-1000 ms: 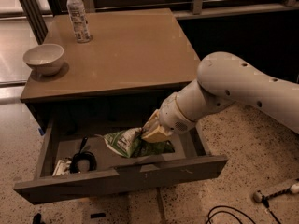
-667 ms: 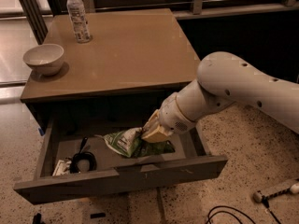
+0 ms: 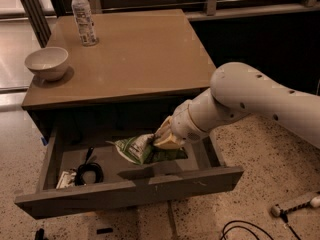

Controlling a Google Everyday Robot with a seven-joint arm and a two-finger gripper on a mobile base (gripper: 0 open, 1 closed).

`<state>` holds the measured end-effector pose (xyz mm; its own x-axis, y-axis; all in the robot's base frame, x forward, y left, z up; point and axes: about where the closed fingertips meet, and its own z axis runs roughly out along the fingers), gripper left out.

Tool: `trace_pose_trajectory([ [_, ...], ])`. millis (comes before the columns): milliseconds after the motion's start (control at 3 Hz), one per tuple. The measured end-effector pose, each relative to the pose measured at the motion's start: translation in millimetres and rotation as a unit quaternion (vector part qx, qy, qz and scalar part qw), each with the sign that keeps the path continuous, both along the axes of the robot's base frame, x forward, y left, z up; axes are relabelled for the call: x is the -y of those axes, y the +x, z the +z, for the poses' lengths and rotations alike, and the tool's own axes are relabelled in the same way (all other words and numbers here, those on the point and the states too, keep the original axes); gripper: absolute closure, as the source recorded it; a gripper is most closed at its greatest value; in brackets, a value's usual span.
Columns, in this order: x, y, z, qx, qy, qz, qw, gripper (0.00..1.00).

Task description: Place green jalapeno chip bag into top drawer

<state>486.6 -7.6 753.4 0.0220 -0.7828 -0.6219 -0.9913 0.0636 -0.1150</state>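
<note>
Below the brown wooden worktop [image 3: 135,49], the wide grey-brown top drawer [image 3: 130,191] stands pulled open. Reaching in from the right, the white robot arm's hand [image 3: 165,138] grips the crinkled green jalapeno chip bag [image 3: 140,150], holding it inside the drawer, right of a coiled black cable [image 3: 89,173].

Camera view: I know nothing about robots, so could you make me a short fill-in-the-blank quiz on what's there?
1. The top drawer stands ____.
2. The gripper reaches into it, at one end of a wrinkly ____ chip bag.
3. The bowl and the bottle stand on the ____.
Missing words: open; green; table.
</note>
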Motion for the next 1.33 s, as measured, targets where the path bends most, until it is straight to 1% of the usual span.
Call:
trace_pose_trajectory([
  [333, 0, 22, -10, 0.040, 0.004, -0.005, 0.9992, 1.00],
  [667, 0, 47, -22, 0.070, 0.014, -0.008, 0.9974, 1.00],
  [1000, -8, 72, -40, 0.083, 0.023, 0.001, 0.9963, 1.00],
  [1333, -14, 84, -55, 0.080, 0.025, 0.009, 0.9965, 1.00],
])
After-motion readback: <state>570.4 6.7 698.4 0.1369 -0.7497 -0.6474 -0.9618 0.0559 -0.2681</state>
